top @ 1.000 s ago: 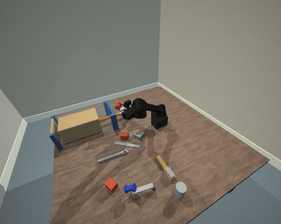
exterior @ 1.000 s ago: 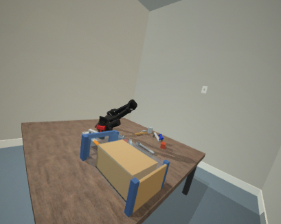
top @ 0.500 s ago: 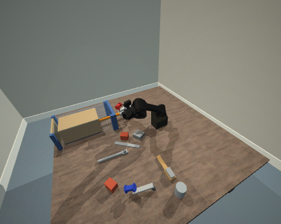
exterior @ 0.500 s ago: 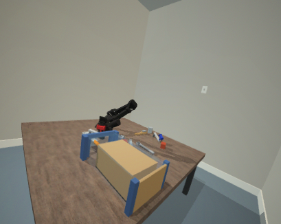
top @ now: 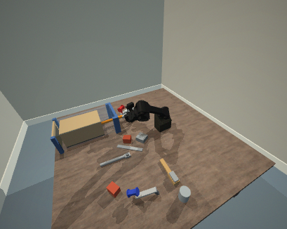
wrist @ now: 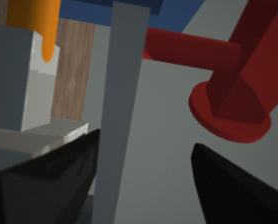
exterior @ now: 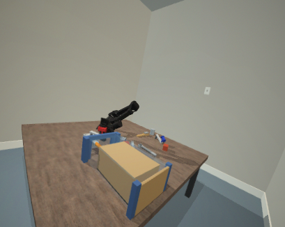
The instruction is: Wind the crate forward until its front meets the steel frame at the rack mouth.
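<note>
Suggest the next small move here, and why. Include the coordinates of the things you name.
Probably back the open gripper [top: 125, 113] [exterior: 101, 127] [wrist: 148, 143] straight off the grey bar [wrist: 121, 110] between its fingers, then regrip for winding: the crate [top: 80, 131] [exterior: 128, 158] remains short of the blue mouth frame [top: 114, 119] [exterior: 86, 150] [wrist: 92, 15].

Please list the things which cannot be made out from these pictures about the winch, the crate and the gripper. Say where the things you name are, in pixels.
- Square key's seating in the winch: top view, covered by the gripper [top: 124, 113] [wrist: 146, 137]; wrist view, outside the frame.
- Crate [top: 80, 123] [exterior: 130, 158] underside, whether fully flat: exterior view, hidden by its own body.
- Grey bar [wrist: 121, 100], lower end: wrist view, cut off by the bottom edge.
- Strap [top: 108, 121] [exterior: 97, 143] [wrist: 48, 30], winch end: top view, too small.
</note>
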Robot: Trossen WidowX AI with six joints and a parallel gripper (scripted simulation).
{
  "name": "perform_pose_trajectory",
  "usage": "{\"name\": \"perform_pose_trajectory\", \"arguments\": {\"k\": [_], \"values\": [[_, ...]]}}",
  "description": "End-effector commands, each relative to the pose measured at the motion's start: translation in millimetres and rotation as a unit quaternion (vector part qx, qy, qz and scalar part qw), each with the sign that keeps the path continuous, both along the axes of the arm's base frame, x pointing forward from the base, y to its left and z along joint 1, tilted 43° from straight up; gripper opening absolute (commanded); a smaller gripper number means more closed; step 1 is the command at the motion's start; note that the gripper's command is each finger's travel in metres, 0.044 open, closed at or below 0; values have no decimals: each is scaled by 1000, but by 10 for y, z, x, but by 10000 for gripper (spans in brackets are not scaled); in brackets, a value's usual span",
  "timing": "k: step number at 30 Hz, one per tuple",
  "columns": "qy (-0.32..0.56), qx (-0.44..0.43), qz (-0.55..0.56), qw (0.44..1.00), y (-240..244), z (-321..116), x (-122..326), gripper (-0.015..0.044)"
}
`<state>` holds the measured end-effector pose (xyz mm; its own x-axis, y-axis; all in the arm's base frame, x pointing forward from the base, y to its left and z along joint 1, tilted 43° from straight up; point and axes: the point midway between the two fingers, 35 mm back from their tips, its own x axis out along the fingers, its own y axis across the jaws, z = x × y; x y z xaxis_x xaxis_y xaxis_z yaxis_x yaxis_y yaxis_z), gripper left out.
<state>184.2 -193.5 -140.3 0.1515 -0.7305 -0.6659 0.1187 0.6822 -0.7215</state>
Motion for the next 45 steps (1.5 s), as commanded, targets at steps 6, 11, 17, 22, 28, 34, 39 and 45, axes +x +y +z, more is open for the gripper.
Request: {"name": "perform_pose_trajectory", "arguments": {"k": [6,11,17,22,28,34,39,45], "values": [[0,-3,-2,1000,-7,7,-3,240],[0,-3,-2,1000,-7,7,-3,240],[0,-3,-2,1000,-7,7,-3,240],[0,-3,-2,1000,-7,7,-3,240],[0,-3,-2,1000,-7,7,-3,240],[0,-3,-2,1000,-7,7,-3,240],[0,-3,-2,1000,-7,7,-3,240],[0,1,1,1000,13,-13,-2,240]]}}
